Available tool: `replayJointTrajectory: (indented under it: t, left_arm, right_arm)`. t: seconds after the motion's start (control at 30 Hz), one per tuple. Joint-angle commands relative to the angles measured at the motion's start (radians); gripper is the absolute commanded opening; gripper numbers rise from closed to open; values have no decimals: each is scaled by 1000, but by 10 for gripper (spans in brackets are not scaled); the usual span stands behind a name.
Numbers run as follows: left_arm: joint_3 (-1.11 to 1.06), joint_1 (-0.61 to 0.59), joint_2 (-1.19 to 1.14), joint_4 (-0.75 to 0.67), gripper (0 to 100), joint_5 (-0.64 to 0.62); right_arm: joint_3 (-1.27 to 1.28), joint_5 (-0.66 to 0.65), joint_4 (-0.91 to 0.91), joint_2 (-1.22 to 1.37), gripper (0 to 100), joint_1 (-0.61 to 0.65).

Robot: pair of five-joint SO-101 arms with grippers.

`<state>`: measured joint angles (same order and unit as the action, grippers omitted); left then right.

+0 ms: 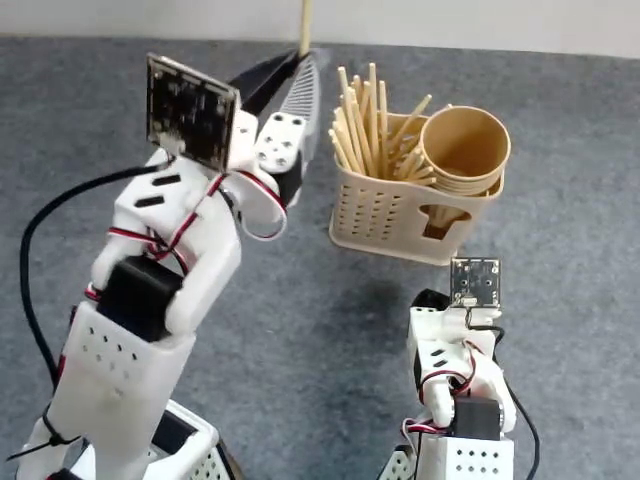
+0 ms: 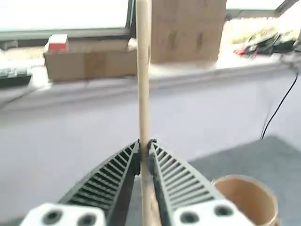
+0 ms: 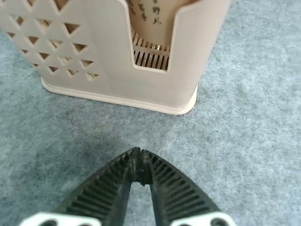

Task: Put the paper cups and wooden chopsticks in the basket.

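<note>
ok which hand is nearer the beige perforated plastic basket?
Likely right. The right hand sits low just in front of the basket; the left hand is raised off to its side, gripping a wooden chopstick.

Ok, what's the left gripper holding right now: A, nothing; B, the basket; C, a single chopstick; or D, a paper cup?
C: the left gripper is shut on one chopstick, which it holds upright.
</note>
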<state>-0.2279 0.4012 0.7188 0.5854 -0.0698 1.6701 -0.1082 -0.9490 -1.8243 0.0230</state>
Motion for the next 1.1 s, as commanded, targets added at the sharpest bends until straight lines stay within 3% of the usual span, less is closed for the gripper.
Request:
replayJointTrajectory:
  t: [0.0, 0.27, 0.67, 0.87, 1.07]
  left_arm:
    - [1, 93, 24, -141, 7, -8]
    - [-136, 183, -33, -433, 7, -8]
    - [-147, 116, -320, -612, 7, -8]
    - [-151, 101, -358, -589, 13, -8]
    - [-30, 97, -358, -262, 111, -11]
  right_arm:
    - [154, 3, 18, -16, 5, -10]
    - [154, 3, 18, -16, 5, -10]
    - [154, 3, 19, -16, 5, -10]
    - [154, 3, 19, -16, 5, -10]
    - [154, 3, 19, -16, 5, -10]
